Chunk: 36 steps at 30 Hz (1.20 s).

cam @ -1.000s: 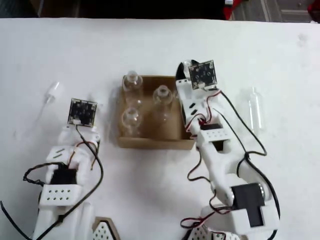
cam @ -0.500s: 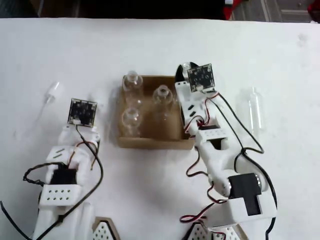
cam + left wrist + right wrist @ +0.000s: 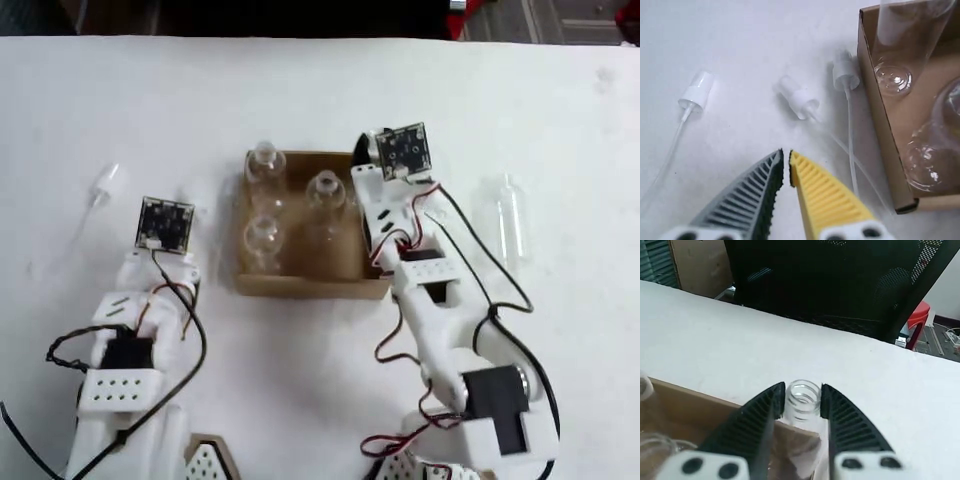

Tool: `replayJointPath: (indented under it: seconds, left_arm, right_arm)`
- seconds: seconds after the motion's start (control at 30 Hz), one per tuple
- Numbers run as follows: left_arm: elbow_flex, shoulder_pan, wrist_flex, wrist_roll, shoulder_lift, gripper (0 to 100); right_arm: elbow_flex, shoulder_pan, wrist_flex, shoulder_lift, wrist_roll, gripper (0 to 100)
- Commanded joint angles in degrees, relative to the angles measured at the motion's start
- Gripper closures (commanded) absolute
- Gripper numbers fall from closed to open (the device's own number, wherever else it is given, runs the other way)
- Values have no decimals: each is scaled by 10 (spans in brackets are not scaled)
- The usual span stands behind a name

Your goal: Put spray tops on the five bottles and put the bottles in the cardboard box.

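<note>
The clear bottle [image 3: 805,401] is see-through and uncapped, with a ribbed screw neck. The right claw [image 3: 803,390] pinches it upright at that neck, at the upper right corner of the cardboard box [image 3: 310,287] in the middle of the high view. Whether it sits inside the wall or just outside, I cannot tell.

Three more bottles [image 3: 325,190] stand in the box, and a fifth bottle [image 3: 510,218] lies on the white surface [image 3: 300,90] at the right.

The left claw [image 3: 786,152] is pressed nearly together on nothing, near three loose spray tops [image 3: 797,97] beside the box.

Since half a second ago the right wrist has shifted slightly up the frame and its elbow toward the lower right — everything else has stayed put.
</note>
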Motion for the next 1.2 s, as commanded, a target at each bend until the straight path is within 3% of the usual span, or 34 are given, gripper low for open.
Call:
replayJointPath:
  seconds: [0.0,0.33,0.53,0.8,1.03,1.17]
  left_arm:
    - [-10,10,-16,5,2,972]
    - [-10,10,-16,5,2,972]
    - [-10,10,-16,5,2,972]
    - [-9,10,-16,5,2,972]
    - [-9,10,-16,5,3,972]
    - [-9,10,-16,5,3,972]
  right_arm:
    - [-5,-11,45,-56,2,834]
    - [-25,-9,120,-172,2,829]
    - [-193,86,325,-206,2,832]
    - [-489,226,610,-38,4,830]
    - [-738,253,858,181,7,829]
    - [-876,252,941,304,7,830]
